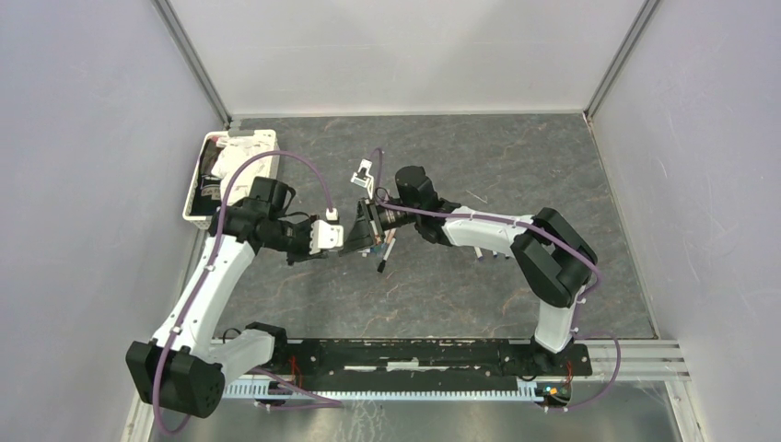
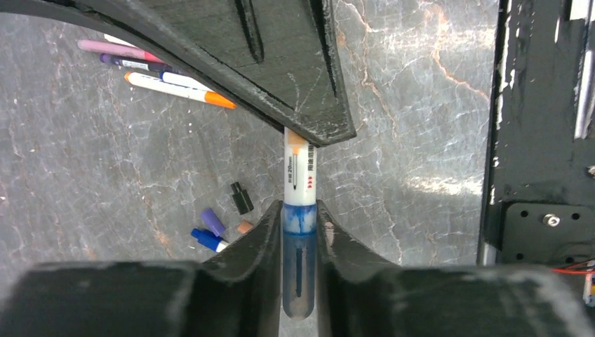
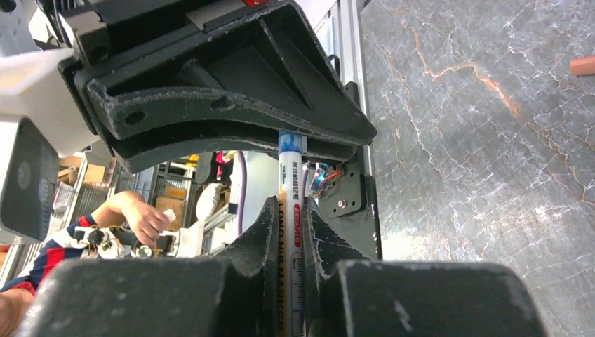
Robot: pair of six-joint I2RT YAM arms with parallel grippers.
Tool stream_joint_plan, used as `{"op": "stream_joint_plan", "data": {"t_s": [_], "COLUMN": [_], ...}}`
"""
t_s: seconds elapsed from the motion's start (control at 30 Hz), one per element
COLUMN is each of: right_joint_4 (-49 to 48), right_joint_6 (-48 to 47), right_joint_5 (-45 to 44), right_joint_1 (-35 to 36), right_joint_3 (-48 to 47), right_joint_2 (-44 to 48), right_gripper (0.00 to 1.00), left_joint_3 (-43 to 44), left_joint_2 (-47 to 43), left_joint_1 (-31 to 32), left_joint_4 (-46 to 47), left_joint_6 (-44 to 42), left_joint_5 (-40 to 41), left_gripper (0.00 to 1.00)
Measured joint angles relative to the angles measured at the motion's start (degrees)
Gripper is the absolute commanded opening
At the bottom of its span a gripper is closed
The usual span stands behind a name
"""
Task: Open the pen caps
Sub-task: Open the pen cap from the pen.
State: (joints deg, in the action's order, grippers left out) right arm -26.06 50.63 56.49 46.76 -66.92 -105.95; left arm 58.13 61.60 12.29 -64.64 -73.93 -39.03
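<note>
A white pen barrel (image 2: pixel 299 175) with a translucent blue pen cap (image 2: pixel 300 239) on its end is held between both grippers above the table. My left gripper (image 2: pixel 299 210) is shut on the blue cap. My right gripper (image 3: pixel 290 207) is shut on the barrel (image 3: pixel 292 232), and the blue cap (image 3: pixel 290 142) shows beyond it between the left fingers. In the top view the left gripper (image 1: pixel 325 252) and the right gripper (image 1: pixel 375 224) meet tip to tip. Loose caps lie on the table below: black (image 2: pixel 241 198), purple (image 2: pixel 212 221), blue (image 2: pixel 207 240) and a small orange one (image 2: pixel 245 227).
Several pens (image 2: pixel 175 86) lie side by side on the marble table, partly hidden behind the right fingers. An orange piece (image 3: pixel 582 65) lies apart on the table. A white tray (image 1: pixel 230 175) stands at the back left by the wall.
</note>
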Motion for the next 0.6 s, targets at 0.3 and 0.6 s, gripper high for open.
{"op": "stream_joint_plan", "data": {"t_s": [0.3, 0.6], "right_joint_4": [1.05, 1.99], "right_joint_6": [-0.57, -1.05], "right_joint_5": [-0.24, -0.28], "right_joint_1": [0.48, 2.54], "right_joint_3": [-0.17, -4.87], "right_joint_2": [-0.04, -2.8], "right_gripper": [0.46, 0.26], "left_joint_3": [-0.02, -0.02], "left_joint_2": [-0.17, -0.15], "left_joint_1": [0.33, 0.33], "left_joint_4": [0.66, -1.05], "left_joint_6": [-0.5, -1.11], "left_joint_5": [2.84, 2.93], "left_gripper": [0.02, 0.02]}}
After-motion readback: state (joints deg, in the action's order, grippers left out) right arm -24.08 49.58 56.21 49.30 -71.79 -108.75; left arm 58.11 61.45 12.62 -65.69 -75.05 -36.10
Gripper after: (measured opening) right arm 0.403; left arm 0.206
